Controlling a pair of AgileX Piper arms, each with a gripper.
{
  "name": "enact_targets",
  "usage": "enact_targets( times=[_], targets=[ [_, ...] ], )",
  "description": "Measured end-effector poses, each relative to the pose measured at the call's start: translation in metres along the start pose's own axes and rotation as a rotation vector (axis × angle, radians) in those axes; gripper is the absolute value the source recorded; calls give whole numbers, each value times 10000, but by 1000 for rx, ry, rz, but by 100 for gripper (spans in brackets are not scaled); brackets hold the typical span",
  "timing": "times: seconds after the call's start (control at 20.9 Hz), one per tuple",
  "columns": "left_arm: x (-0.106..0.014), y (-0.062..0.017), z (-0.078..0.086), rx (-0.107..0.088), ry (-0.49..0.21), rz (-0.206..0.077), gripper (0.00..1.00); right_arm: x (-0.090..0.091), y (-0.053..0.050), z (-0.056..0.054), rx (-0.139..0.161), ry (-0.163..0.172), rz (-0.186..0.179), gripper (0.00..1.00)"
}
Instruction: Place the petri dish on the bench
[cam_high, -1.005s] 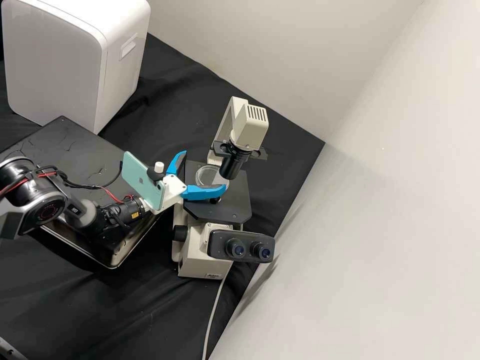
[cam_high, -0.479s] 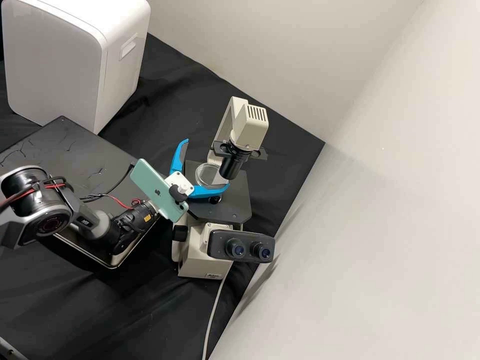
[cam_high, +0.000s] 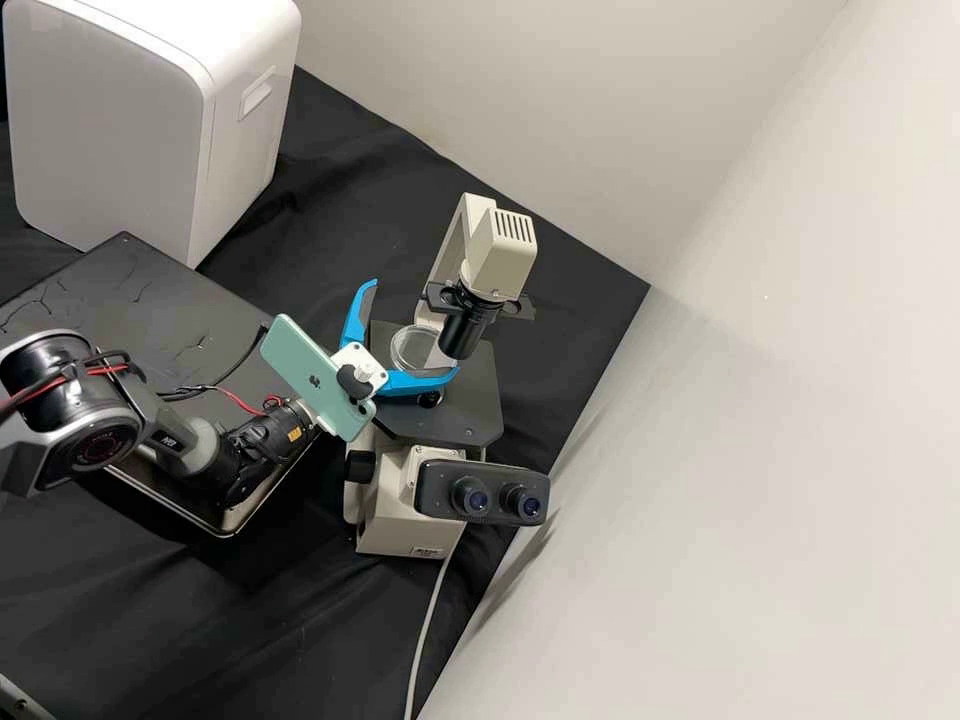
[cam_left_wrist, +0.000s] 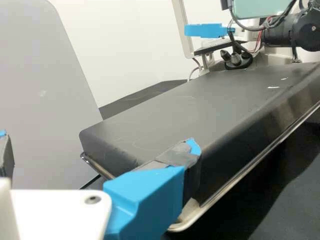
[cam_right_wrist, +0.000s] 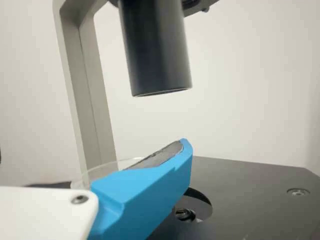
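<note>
Right gripper (cam_high: 412, 330) at the microscope (cam_high: 440, 470), spread wide around the petri dish (cam_high: 413, 347). The dish lies flat on the black stage (cam_high: 472, 405), directly under the dark condenser tube (cam_high: 462, 322). The near finger (cam_high: 420, 380) curves along the dish's near rim, touching it or just beside it; the far finger (cam_high: 356, 310) stands well apart, angled up and away. Nothing is gripped yet. The left gripper (cam_left_wrist: 97, 145) is likewise spread and holds nothing, low beside a dark slab (cam_left_wrist: 210, 115) on a metal tray.

Likely hazards: with one finger so much closer, a closing grip would probably push the dish across the smooth stage before the other finger arrives. The thin clear wall offers little purchase and could slip from the pads. A steep lift risks striking the tube close overhead. The bench (cam_high: 300, 620) is draped in creased black cloth, so a dish set on a fold may rest tilted.

Materials: the dish is shallow, round, transparent and glossy; the stage is flat, matt and hard; the fingers are smooth blue plastic faced with grey pads; the tube is a plain black cylinder.
</note>
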Motion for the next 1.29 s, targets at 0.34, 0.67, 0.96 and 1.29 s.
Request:
enact_targets(
  times=[0.34,0.67,0.96,1.29],
  targets=[
    [5,-15,3,5,0,-8,100,4,-10,-31,-205,-110,61,100],
    [10,-15,-15,4,11,-8,100,4,-16,-38,-202,-121,67,0],
    [10,-15,-15,4,11,-8,100,-1,-19,-34,-202,-122,66,0],
    [10,-15,-16,4,11,-8,100,-1,-19,-34,-202,-122,66,0]
  ],
)
